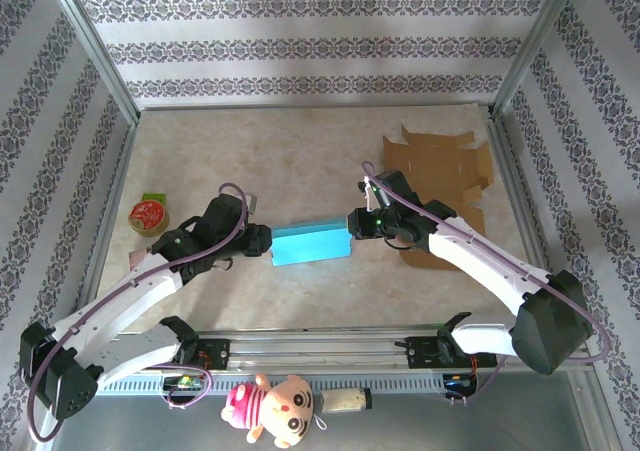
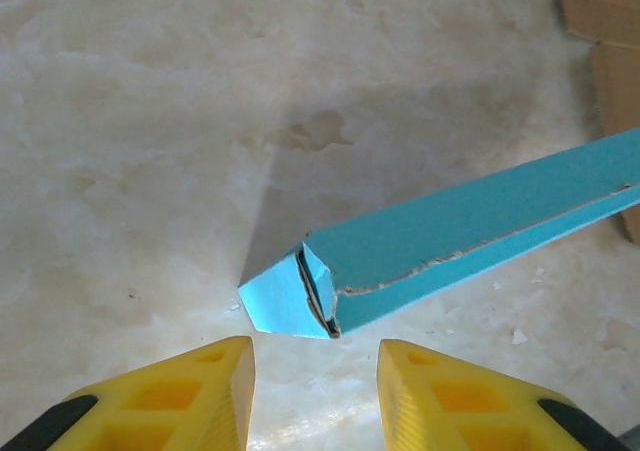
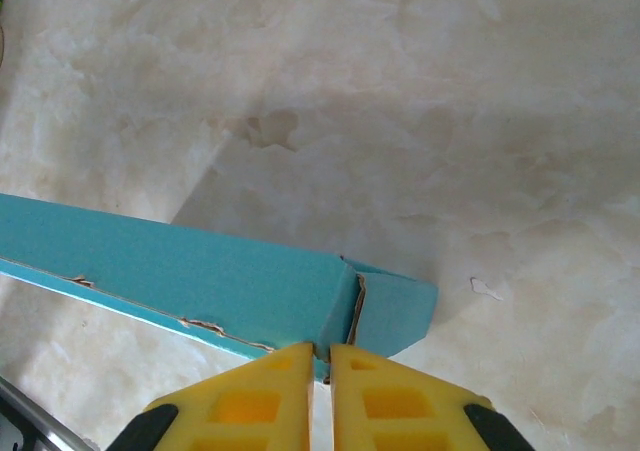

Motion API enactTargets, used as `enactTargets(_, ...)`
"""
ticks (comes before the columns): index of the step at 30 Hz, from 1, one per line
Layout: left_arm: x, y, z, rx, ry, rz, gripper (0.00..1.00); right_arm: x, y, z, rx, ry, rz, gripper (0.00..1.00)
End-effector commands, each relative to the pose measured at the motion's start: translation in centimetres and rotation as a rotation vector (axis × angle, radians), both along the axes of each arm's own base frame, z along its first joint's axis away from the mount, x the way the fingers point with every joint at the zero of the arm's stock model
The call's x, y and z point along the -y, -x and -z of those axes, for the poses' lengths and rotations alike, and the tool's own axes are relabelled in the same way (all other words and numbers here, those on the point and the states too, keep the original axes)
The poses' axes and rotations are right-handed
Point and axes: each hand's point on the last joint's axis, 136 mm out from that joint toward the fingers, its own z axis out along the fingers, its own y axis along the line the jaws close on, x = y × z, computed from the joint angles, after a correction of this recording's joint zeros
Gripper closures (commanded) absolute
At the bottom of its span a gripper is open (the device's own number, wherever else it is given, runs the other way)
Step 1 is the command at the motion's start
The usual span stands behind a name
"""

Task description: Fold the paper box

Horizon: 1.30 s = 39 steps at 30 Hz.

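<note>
A pink plush toy (image 1: 275,411) lies nearest, behind both arms. The parted yellow left fingers (image 2: 235,366) stand just short of the long turquoise paper box (image 1: 311,242) on the marbled tabletop (image 1: 300,151). The right fingers (image 3: 300,371) pinch its opposite end. Flat brown cardboard (image 1: 440,166) lies beyond the right fingers.

Cardboard sheets (image 1: 440,166) lie on the table (image 1: 300,151) behind and right of paper box (image 1: 311,243)

Top external camera: fixed above and behind the arm bases (image 1: 185,339), looking down across the whole desk (image 1: 300,151). Wrist cameras: close, angled down at the desk. All three share the paper box (image 1: 310,243); wrists view opposite ends.
</note>
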Motion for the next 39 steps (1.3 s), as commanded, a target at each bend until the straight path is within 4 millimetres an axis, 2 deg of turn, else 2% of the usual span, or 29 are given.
enactTargets(1,0.9,0.0,-1.0,0.031,0.085,-0.013,0.63,0.6,0.8,1.8,-0.044,0.061,-0.005,0.87)
enactTargets(3,0.4,-0.2,-1.1,0.02,0.124,-0.098,0.63,0.6,0.9,1.9,-0.047,0.061,-0.008,0.87)
enactTargets(6,-1.2,-0.9,-0.9,-0.015,0.202,-0.317,0.63,0.6,1.0,1.7,-0.044,0.058,-0.011,0.87)
enactTargets(10,-0.9,-2.0,-1.3,0.003,0.402,-0.452,0.57,0.5,1.2,1.7,-0.043,0.057,-0.018,0.87)
enactTargets(14,0.3,-3.2,-1.5,0.022,0.504,-0.456,0.46,0.3,1.2,1.5,-0.042,0.054,-0.023,0.87)
enactTargets(17,1.3,-3.7,-1.1,0.006,0.509,-0.43,0.43,0.3,1.2,1.5,-0.043,0.055,-0.026,0.87)
enactTargets(20,1.3,-3.6,0.1,-0.029,0.499,-0.455,0.42,0.3,1.3,1.5,-0.043,0.056,-0.028,0.87)
enactTargets(24,0.4,-2.8,2.0,-0.075,0.484,-0.508,0.51,0.5,1.3,1.5,-0.039,0.064,-0.022,0.86)
enactTargets(28,-0.7,-1.4,4.8,-0.145,0.45,-0.568,0.68,0.6,1.3,1.2,-0.036,0.066,-0.019,0.84)
enactTargets(30,-0.8,-1.0,5.6,-0.158,0.463,-0.574,0.73,0.3,1.4,0.7,-0.037,0.05,-0.025,0.81)
enactTargets(34,-0.7,-0.7,6.1,-0.162,0.464,-0.556,0.76,-0.4,1.7,-1.1,-0.038,-0.009,-0.04,0.68)
enactTargets(39,-0.2,-0.9,5.6,-0.151,0.434,-0.5,0.76,-0.8,1.2,-4.7,0.003,-0.106,-0.023,0.53)
